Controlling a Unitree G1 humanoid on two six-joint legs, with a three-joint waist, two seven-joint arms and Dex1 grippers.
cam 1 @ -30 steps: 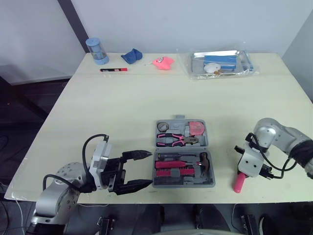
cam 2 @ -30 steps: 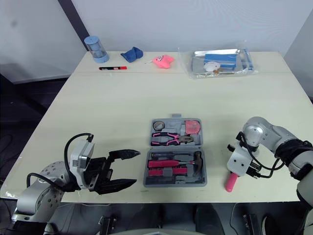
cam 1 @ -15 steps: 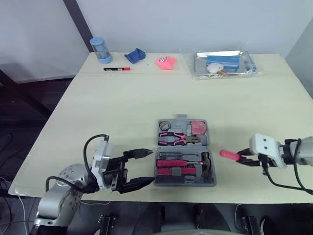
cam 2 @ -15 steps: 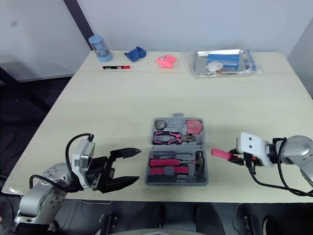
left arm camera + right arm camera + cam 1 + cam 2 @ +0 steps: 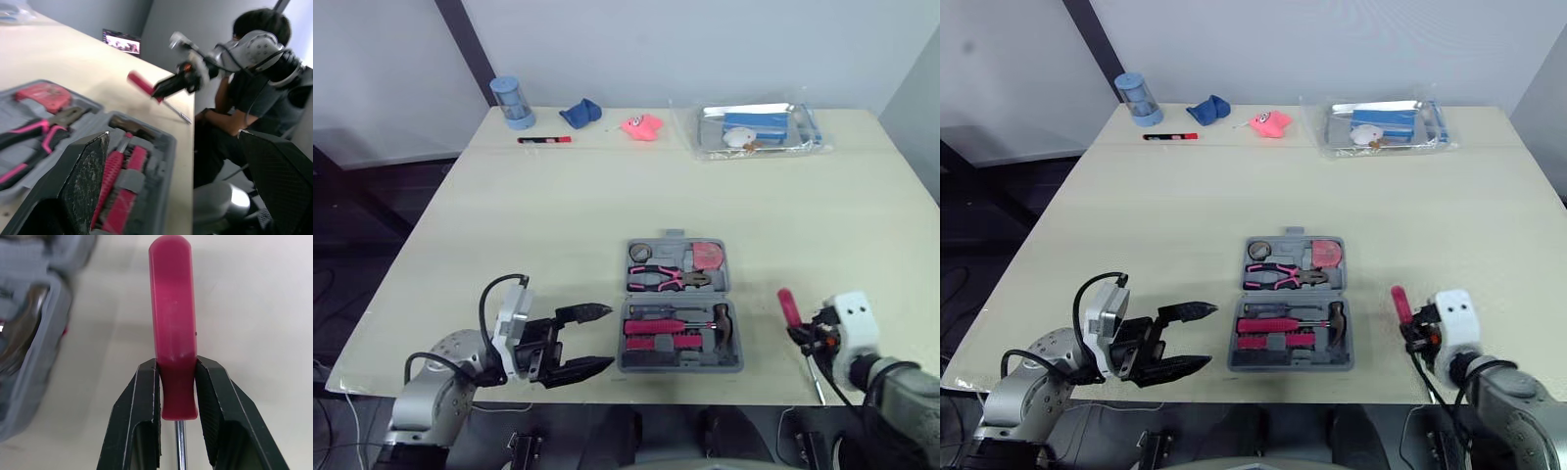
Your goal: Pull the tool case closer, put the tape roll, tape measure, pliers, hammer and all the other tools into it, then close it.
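The right gripper [image 5: 177,369] pinches the pink handle of a screwdriver [image 5: 789,305] just to the right of the tool case [image 5: 680,308]. The handle is tilted up and away from the robot, and the steel shaft trails back toward the near table edge. The case lies open and flat between the two arms. The tape roll [image 5: 639,253], pliers [image 5: 668,279] and tape measure [image 5: 709,257] are seated in its far half, and the hammer [image 5: 722,323] sits among red-handled tools in its near half. Just to the left of the case, the left gripper [image 5: 599,338] hovers with its fingers spread wide and holds nothing.

The step in hand appears to be stowing the screwdriver, seemingly among the last loose tools. The next move likely calls for opening the fingers briefly and gripping it afresh beside the case. Once the screwdriver is stowed, one half can be folded over the other.
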